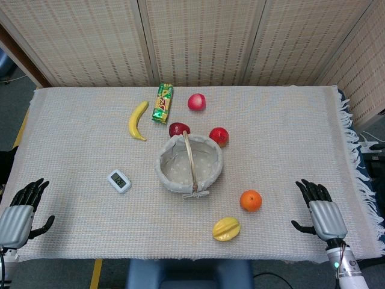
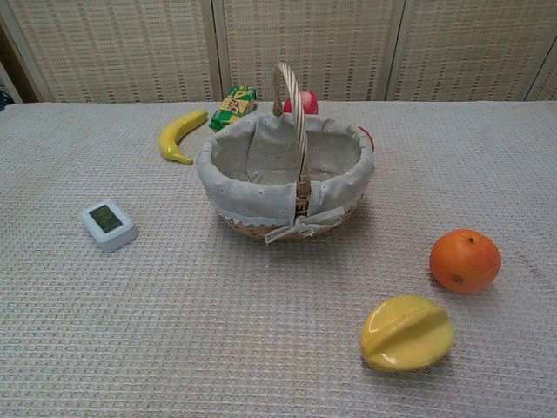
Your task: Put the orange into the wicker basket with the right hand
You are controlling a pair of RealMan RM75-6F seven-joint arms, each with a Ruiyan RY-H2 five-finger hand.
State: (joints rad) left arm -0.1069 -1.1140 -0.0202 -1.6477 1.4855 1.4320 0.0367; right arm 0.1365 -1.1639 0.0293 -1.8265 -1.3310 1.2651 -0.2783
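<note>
From my seat, my left hand [image 1: 21, 212] hovers open and empty above the table's near left edge, the wicker basket [image 1: 189, 162] sits mid-table, the orange [image 1: 251, 200] lies right of it, and my right hand [image 1: 322, 211] hovers open, fingers apart, beyond.

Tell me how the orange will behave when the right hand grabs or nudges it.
The orange looks round and sits free on the flat cloth, so a nudge would probably roll it, perhaps toward the yellow fruit close by. Its skin looks smooth and firm, so it should hold shape but may slip in the right hand, now open and apart from it.
</note>
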